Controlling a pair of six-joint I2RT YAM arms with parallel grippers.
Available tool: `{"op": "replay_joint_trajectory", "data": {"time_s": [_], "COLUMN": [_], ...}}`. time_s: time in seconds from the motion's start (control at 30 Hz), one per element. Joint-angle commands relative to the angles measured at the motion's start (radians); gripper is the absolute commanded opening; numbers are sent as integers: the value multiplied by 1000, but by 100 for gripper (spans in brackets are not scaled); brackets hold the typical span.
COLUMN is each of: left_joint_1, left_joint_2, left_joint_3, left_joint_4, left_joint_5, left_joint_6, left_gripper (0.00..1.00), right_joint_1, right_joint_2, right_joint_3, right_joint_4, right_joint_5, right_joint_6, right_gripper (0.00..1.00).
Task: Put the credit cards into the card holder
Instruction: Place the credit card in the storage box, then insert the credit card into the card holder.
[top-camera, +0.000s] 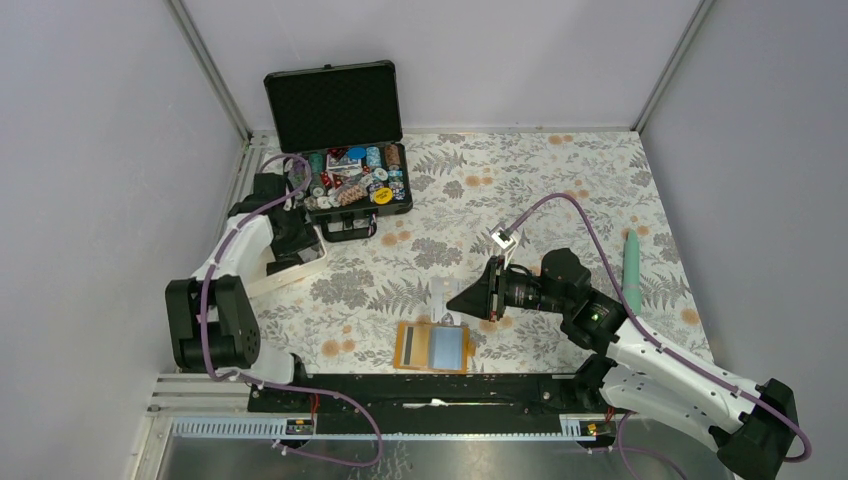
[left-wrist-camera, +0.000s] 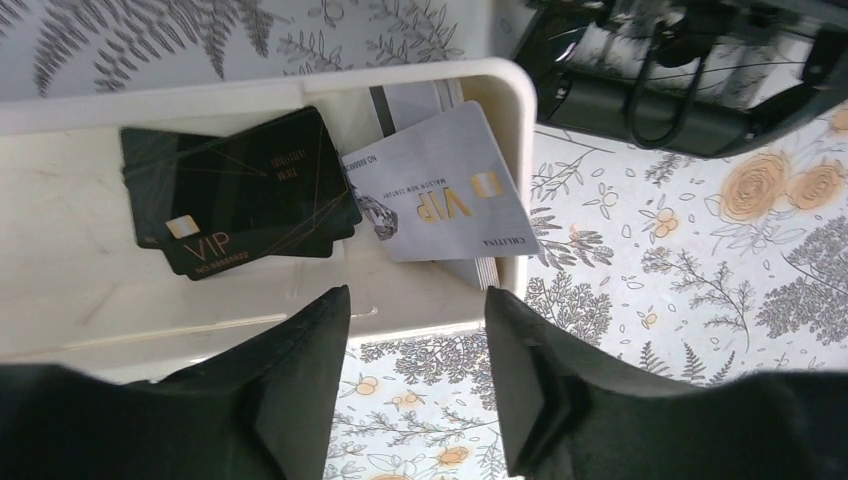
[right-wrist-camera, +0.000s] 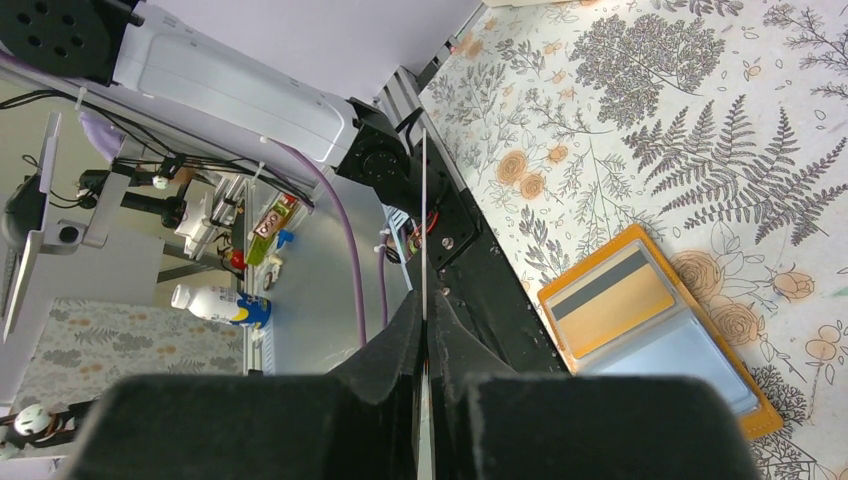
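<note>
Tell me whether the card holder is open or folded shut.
Open. The card holder lies spread flat, its orange half and pale blue plastic sleeve side by side, both facing up.

Ahead of the black left gripper (left-wrist-camera: 417, 300), the black credit cards (left-wrist-camera: 240, 190) carry gold lines and lettering, and the silver-grey card (left-wrist-camera: 440, 190) beside them has gold letters. The tray (left-wrist-camera: 60, 110) is cream-white. Right of the right gripper (right-wrist-camera: 424, 315), the card holder (right-wrist-camera: 665, 355) is orange with a pale blue sleeve.

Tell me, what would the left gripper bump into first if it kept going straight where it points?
Probably the near rim of the white tray, which sits ahead of the open left gripper; the silver VIP card lies just beyond. Depth is unclear, so it might clear the rim.
</note>
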Motion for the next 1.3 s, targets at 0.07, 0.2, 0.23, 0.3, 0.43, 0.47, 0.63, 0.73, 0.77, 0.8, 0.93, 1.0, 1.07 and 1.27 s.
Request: {"op": "replay_joint_trajectory", "data": {"time_s": [0.07, 0.2, 0.23, 0.3, 0.43, 0.47, 0.63, 0.73, 0.77, 0.8, 0.93, 1.0, 1.07, 1.27], "left_joint_1": [-28, -138, -172, -238, -393, -434, -600, -691, -736, -780, -941, -981, -1002, -1027], "left_joint_2": [-189, -324, -358, -431, -556, -588, -739, -813, -829, -836, -793, -772, -759, -745], "left_joint_3": [6, -4, -9, -21, -74, -96, -280, -420, -449, -464, -457, -454, -460, -502], "left_joint_4": [73, 77, 77, 78, 119, 143, 441, 664, 728, 767, 786, 801, 844, 995], "left_joint_5": [-33, -107, -105, -73, 80, 141, 522, 604, 597, 583, 508, 480, 466, 440], "left_joint_6": [27, 45, 46, 36, -18, -33, -191, -351, -390, -414, -425, -428, -448, -502], "left_gripper": [69, 83, 84, 85, 86, 86, 87, 90, 91, 91, 91, 92, 90, 63], "right_joint_1": [-6, -6, -6, -6, -6, -6, -6, -6, -6, -6, -6, -6, -5, -4], "right_joint_2": [-14, -21, -23, -27, -49, -55, -91, -97, -95, -90, -64, -59, -58, -53], "right_joint_3": [4, -3, -8, -20, -56, -67, -122, -134, -136, -137, -136, -140, -144, -141], "right_joint_4": [-3, -5, -1, 15, 79, 96, 226, 299, 314, 327, 375, 406, 422, 391], "right_joint_5": [31, 39, 41, 37, 12, 1, -53, -88, -97, -106, -152, -168, -178, -172], "right_joint_6": [-7, -12, -15, -12, 7, 14, 72, 101, 109, 114, 140, 157, 167, 163], "right_gripper": [0, 0, 0, 0, 0, 0, 0, 0, 0, 0, 0, 0, 0, 0]}}
